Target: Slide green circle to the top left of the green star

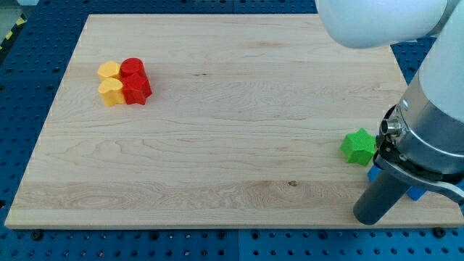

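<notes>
A green star (358,146) lies near the view's right edge of the wooden board (217,145). No green circle shows; the arm's body (435,116) covers the board's right edge and may hide it. My tip (370,220) is the lower end of the dark rod, near the board's bottom right corner. It sits below the green star and slightly to its right, apart from it.
A cluster of blocks sits at the top left: a yellow block (109,70), a red round block (132,69), a yellow heart (111,92) and a red star (137,90), all touching. A blue block (415,193) peeks out behind the rod.
</notes>
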{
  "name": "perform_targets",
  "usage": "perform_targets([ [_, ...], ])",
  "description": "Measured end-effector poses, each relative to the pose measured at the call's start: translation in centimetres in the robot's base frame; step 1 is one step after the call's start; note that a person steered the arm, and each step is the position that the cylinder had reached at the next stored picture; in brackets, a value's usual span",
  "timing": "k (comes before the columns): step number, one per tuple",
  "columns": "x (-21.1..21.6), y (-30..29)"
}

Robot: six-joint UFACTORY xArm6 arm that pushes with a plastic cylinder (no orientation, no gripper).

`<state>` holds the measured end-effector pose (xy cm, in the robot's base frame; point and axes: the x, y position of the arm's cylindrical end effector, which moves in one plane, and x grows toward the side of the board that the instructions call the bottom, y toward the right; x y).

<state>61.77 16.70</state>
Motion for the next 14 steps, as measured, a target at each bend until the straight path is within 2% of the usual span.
perform_targets([
  [2,0.0,6.3],
  [3,-0.1,6.6],
  [4,-2.3,8.2],
  [6,-2.6,8.8],
  [7,-2.8,11.2],
  [12,-10.7,9.3],
  [13,-6.8,10.5],
  [14,-4.8,10.5],
])
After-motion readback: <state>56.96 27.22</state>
